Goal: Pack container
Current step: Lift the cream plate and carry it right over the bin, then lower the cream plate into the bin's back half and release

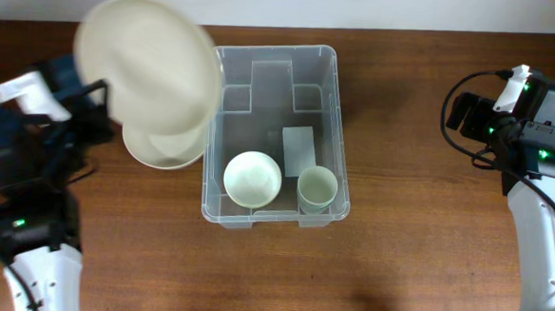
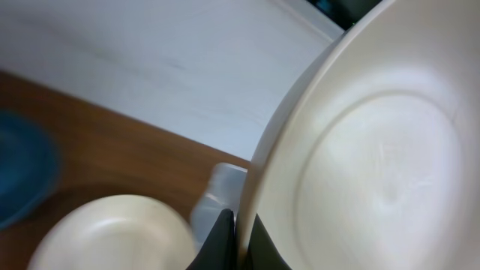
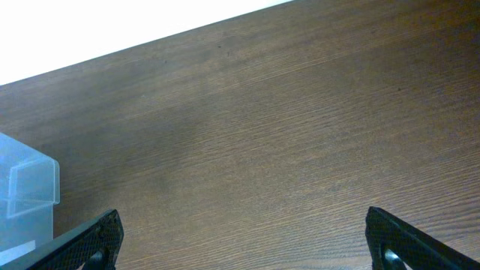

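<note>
The table point(image 3: 285, 127) is showing brown wood grain, matt finish. The container point(image 1: 275, 49) is reading as clear smooth plastic, its rim catching light. The raised plate point(image 2: 375, 150) is looking cream, smooth, faintly glossy. The bowl point(image 1: 252, 178) and cup point(image 1: 317, 188) are appearing pale, smooth, low-sheen.

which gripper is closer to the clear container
Left. The left gripper holds a plate over the container's left rim; the right gripper is open, well off to its right.

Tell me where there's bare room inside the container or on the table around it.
The container's far half, behind the small bowl and cup, is bare. So is the table between container and right arm. Crowded: the container's near half, and its left side, under the lifted plate.
</note>
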Available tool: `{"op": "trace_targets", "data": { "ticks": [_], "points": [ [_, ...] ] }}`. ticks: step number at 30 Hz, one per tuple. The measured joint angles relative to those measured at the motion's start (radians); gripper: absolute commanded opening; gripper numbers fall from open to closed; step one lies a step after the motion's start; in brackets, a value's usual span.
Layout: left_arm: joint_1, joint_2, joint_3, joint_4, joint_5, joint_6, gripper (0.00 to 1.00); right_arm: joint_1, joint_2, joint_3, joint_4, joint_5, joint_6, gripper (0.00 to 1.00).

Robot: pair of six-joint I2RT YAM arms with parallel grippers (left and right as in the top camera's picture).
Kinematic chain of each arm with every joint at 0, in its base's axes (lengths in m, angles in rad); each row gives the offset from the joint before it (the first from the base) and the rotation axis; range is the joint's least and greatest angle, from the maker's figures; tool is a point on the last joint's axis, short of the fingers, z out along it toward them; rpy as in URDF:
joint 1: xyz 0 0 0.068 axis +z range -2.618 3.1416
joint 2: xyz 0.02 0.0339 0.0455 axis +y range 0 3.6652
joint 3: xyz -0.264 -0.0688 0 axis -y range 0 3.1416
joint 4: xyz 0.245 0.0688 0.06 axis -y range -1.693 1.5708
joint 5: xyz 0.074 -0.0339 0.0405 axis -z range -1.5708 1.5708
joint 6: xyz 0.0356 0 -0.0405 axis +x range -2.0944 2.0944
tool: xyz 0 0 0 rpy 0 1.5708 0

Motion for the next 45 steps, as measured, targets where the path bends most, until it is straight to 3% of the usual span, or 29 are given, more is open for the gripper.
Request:
{"op": "trace_targets", "data": {
  "ticks": [10,17,24,33,45],
  "points": [
    [-0.419,0.113,0.0,0.08,-0.385,0.0,0.01,0.0,0.0,0.0,0.0,0.0,0.0,0.99],
    [-0.589,0.276,0.014,0.136,-0.601,0.062,0.01,0.0,0.0,0.0,0.0,0.0,0.001,0.99],
    [-0.61,0.44,0.196,-0.044,-0.678,0.131,0.01,0.0,0.0,0.0,0.0,0.0,0.0,0.99],
    [-0.61,0.639,0.491,-0.261,-0.665,0.197,0.01,0.0,0.0,0.0,0.0,0.0,0.0,0.99],
    [-0.612,0.808,0.514,-0.287,-0.648,0.205,0.01,0.0,0.0,0.0,0.0,0.0,0.0,0.99]
  ]
}}
